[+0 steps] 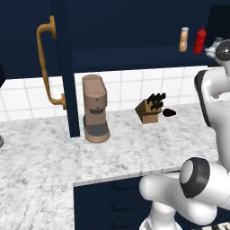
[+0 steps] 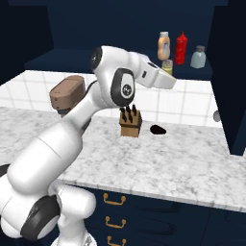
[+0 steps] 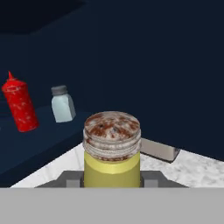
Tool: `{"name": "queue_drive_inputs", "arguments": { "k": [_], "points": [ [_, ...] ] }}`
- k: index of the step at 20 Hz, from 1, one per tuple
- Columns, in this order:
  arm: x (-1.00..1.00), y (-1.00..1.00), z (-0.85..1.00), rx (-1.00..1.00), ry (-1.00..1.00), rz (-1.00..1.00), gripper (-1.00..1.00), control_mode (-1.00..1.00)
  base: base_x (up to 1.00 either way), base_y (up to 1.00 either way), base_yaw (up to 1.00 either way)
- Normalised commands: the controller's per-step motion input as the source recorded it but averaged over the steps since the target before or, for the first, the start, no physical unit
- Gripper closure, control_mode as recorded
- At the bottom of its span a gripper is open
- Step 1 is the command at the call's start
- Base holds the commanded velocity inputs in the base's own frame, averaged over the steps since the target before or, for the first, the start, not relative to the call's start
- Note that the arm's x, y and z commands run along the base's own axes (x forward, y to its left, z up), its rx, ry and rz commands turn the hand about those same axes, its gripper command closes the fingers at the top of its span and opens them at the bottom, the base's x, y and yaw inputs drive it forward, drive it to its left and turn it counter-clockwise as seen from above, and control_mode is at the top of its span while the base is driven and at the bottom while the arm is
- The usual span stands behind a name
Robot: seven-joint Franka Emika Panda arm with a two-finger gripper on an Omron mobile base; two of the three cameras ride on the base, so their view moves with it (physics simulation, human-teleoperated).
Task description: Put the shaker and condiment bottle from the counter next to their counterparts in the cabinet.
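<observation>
Tool (image 3: 112, 181) clenched on small yellow-green cylinder shaker with grey metal top (image 3: 112, 148), held aloft near open dark navy wall cabinet (image 2: 120, 29), just above shelf level. Slim tan-orange condiment bottle (image 2: 164, 45) already on shelf beside red squeeze bottle (image 2: 180, 48); pale grey-blue shaker (image 3: 62, 104) alongside. Risks: shaker striking shelf edge on entry; toppling neighbours if set too close; slipping from shallow grip.

The surface (image 1: 134, 152) is looked down on from behind the arm, left and right, at middling range. The knife block (image 1: 150, 109) and the cabinet (image 1: 134, 49) shelf are shared by both base views. The shaker (image 3: 112, 151) is seen very close from the hand camera, faced toward the shelf.
</observation>
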Motion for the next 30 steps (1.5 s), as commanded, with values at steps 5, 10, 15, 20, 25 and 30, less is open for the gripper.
{"name": "queue_drive_inputs", "arguments": {
  "k": [5,10,15,20,25,30],
  "points": [
    [0.0,0.0,0.4,-0.26,0.0,0.09,1.0,-1.0,0.0,0.0,0.0],
    [0.06,0.06,0.05,-0.08,0.07,0.02,1.0,-1.0,0.0,0.0,0.0],
    [0.12,0.0,-0.02,0.08,0.03,0.03,1.0,-1.0,0.0,0.0,0.0],
    [0.17,0.0,0.02,0.22,0.03,0.01,1.0,-1.0,0.0,0.0,0.0],
    [0.22,0.0,0.13,0.0,0.02,0.0,1.0,-1.0,0.0,0.0,0.0],
    [0.3,0.0,0.01,-0.04,-0.06,0.0,1.0,-1.0,0.0,0.0,0.0]
  ]
}}
